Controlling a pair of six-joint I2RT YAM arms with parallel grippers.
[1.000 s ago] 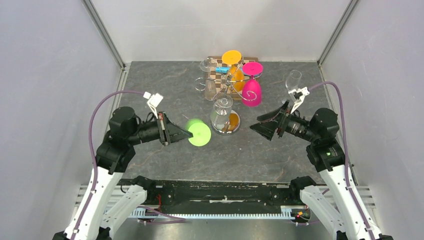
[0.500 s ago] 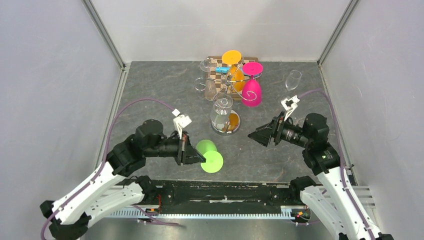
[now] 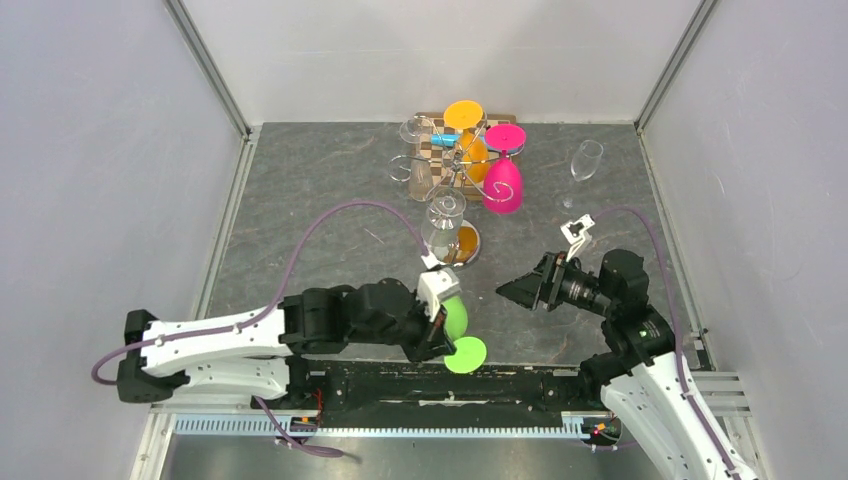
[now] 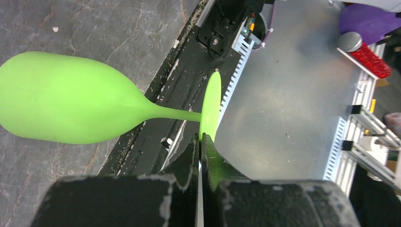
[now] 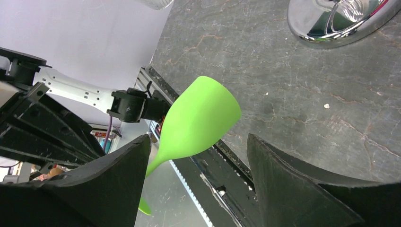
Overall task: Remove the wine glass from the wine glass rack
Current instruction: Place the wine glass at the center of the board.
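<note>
A green wine glass [image 5: 201,118] shows tilted between the right end effector's [image 5: 196,142] wide-apart fingers; the chrome rack base [image 5: 326,28] stands on the counter [image 5: 302,94].

Each arm has white, boxy lower links and black, rounded upper joints. In the top view the left arm [image 3: 210,347] is at 8 o'clock and the right arm [image 3: 640,335] at 4 o'clock. A thin purple left cable [image 3: 352,204] loops to a white block [image 3: 437,290] at the wrist. A purple right cable [image 3: 625,209] leads to a white clip [image 3: 575,230] on the other wrist. The left gripper [image 4: 199,142] has matt black fingers [image 4: 118,198] with chipped, greyish edges. The right gripper [image 5: 198,137] has broad black wedge-shaped fingers [image 5: 302,189] with smooth, dull faces.
</note>
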